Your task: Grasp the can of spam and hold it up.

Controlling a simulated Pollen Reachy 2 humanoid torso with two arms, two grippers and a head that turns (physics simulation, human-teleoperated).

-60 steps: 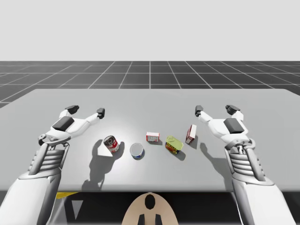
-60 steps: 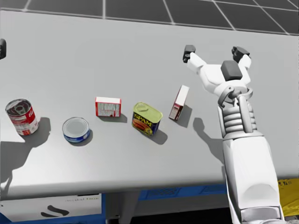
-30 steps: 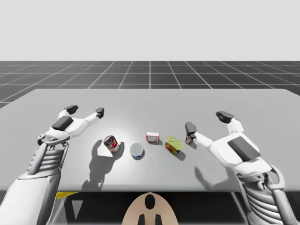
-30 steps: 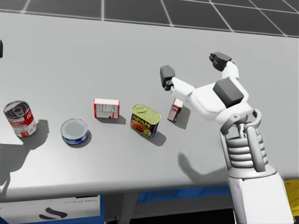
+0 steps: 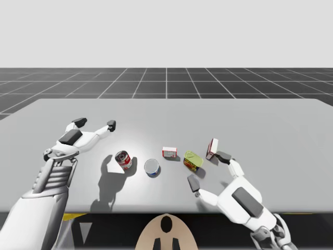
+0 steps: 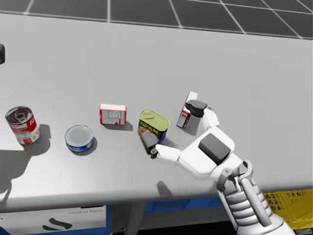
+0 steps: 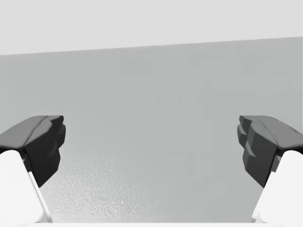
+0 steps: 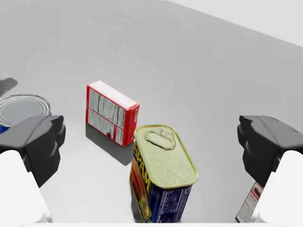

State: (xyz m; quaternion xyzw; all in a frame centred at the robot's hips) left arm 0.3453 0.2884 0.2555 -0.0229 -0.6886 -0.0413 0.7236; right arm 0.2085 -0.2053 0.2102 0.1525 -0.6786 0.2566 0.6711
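Observation:
The spam can (image 5: 192,161) (image 6: 153,125) is a rectangular blue and yellow tin with a gold pull-tab lid, upright near the table's middle. My right gripper (image 5: 208,170) (image 6: 172,126) comes at it from the near side and is open. In the right wrist view the can (image 8: 163,172) stands between and just ahead of the gripper (image 8: 151,146), whose wide-spread fingers touch nothing. My left gripper (image 5: 95,123) (image 7: 151,146) hovers open over bare table at the far left.
A red and white box (image 5: 169,152) (image 8: 111,112) lies left of the spam can, and another (image 5: 212,148) (image 6: 186,110) stands by my right gripper's outer finger. A flat blue tin (image 5: 152,167) (image 6: 79,136) and a red soup can (image 5: 123,159) (image 6: 22,124) sit further left.
My right arm has swung from the far right of the table down toward the front edge, bringing its open gripper around the spam can. The left arm and all objects stayed put.

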